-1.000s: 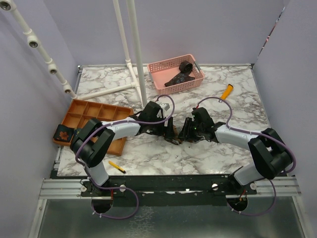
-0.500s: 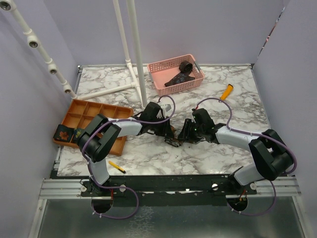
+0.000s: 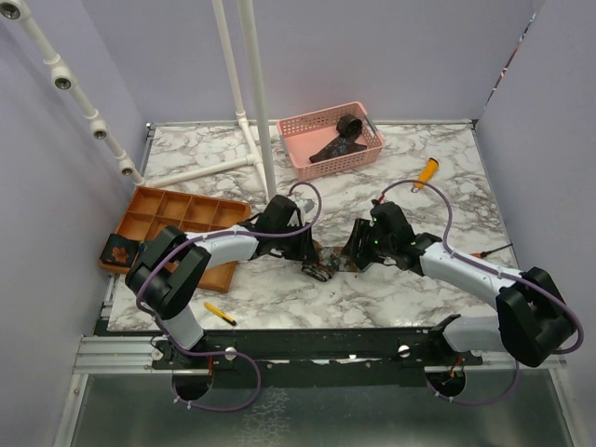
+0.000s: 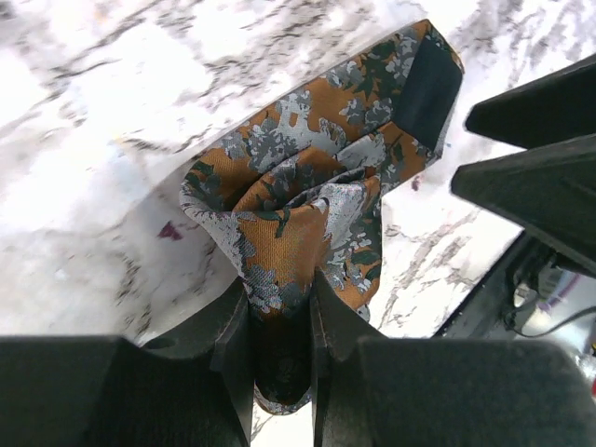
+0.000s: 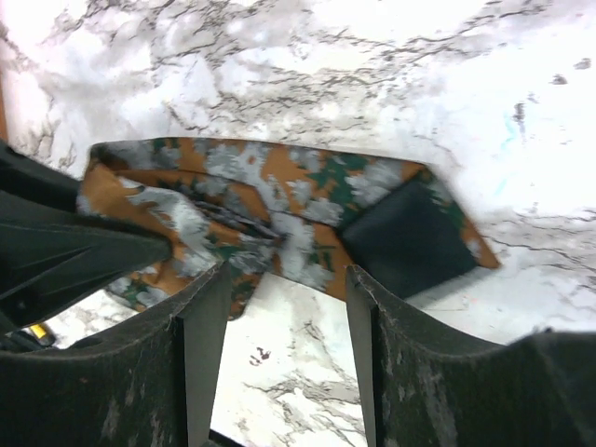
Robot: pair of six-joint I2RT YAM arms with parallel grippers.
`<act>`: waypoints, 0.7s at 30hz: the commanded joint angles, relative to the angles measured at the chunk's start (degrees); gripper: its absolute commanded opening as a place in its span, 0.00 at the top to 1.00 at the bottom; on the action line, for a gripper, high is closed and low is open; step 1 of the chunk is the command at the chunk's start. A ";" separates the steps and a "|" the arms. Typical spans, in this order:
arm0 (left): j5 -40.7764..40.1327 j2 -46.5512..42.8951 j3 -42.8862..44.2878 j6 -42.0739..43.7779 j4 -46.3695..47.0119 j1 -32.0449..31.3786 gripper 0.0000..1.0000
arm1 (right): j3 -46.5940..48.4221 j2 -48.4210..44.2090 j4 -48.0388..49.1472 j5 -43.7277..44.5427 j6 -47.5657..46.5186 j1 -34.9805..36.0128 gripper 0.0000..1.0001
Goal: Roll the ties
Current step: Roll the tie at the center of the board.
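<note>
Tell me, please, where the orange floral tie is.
In the top view the tie lies centre-front on the table, between the right gripper and the left gripper pinching it.

Soft, even light fell from overhead. Left of the tie point(image 4: 317, 196) in the left wrist view, the marble table point(image 4: 84, 140) glared almost white and smeared. The tie itself was sharp; the black foreground below it was unfocused. The right wrist view showed the tie slightly blurred, with faint shadow beneath it.
</note>
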 commanded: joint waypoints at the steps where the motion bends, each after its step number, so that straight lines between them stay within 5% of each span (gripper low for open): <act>1: -10.40 -4.12 1.65 0.88 -9.98 -0.30 1.00 | 0.94 -0.25 -5.60 8.20 0.76 -0.25 0.44; 6: -19.72 -4.84 5.77 1.30 -19.84 -0.38 1.00 | 0.08 5.79 -4.63 8.94 2.10 -0.46 0.49; 12: -21.07 -5.70 6.28 -0.61 -21.29 -0.41 1.00 | -2.07 11.10 -1.64 7.11 3.26 -0.39 0.58; 21: -16.28 -6.90 4.04 -0.51 -18.05 -0.56 1.00 | -5.98 -0.71 0.77 6.82 2.60 -0.38 0.59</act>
